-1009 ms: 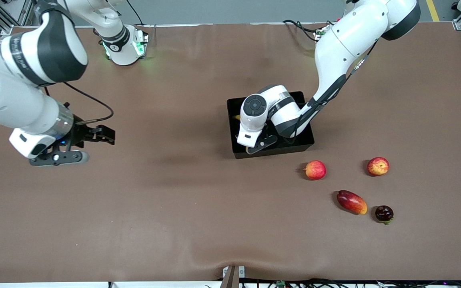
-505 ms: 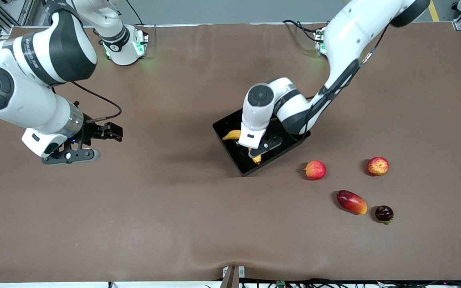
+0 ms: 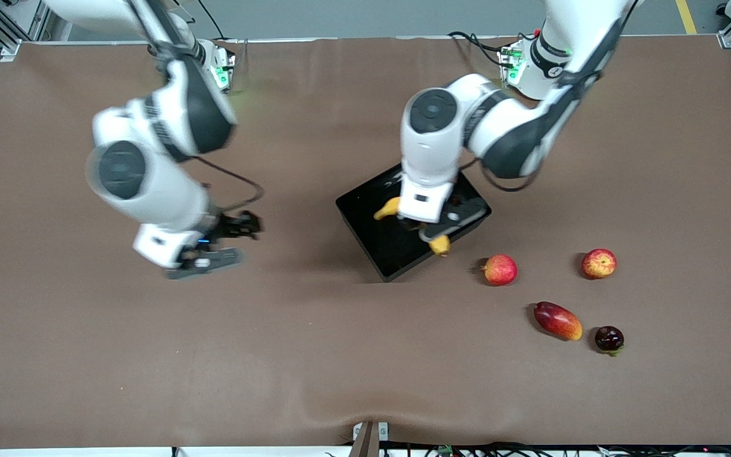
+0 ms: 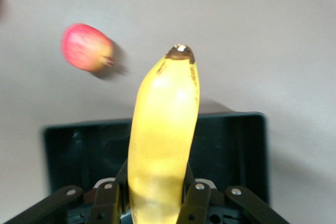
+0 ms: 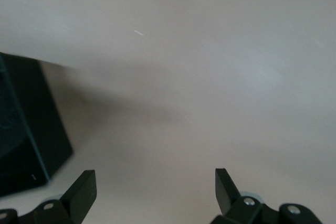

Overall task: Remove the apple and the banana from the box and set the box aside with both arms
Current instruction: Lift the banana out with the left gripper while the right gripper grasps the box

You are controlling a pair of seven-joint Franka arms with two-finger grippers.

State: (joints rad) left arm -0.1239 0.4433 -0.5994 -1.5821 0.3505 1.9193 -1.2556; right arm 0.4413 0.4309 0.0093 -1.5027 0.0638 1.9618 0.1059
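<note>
R gripper [image 3: 204, 260], jaws wide and empty, hangs over bare table beside the box [image 3: 372, 219]. L gripper [image 3: 432, 223] clamps the banana [image 3: 440, 244] mid-length above the box, long axis pointing toward the apple [image 3: 499, 269] outside.

We see the banana [image 3: 391, 207] only at its two ends, its middle hidden under the left arm's wrist; the right gripper [image 3: 213, 257] is smeared with blur, and the box [image 5: 21, 129] runs off the right wrist view's edge
</note>
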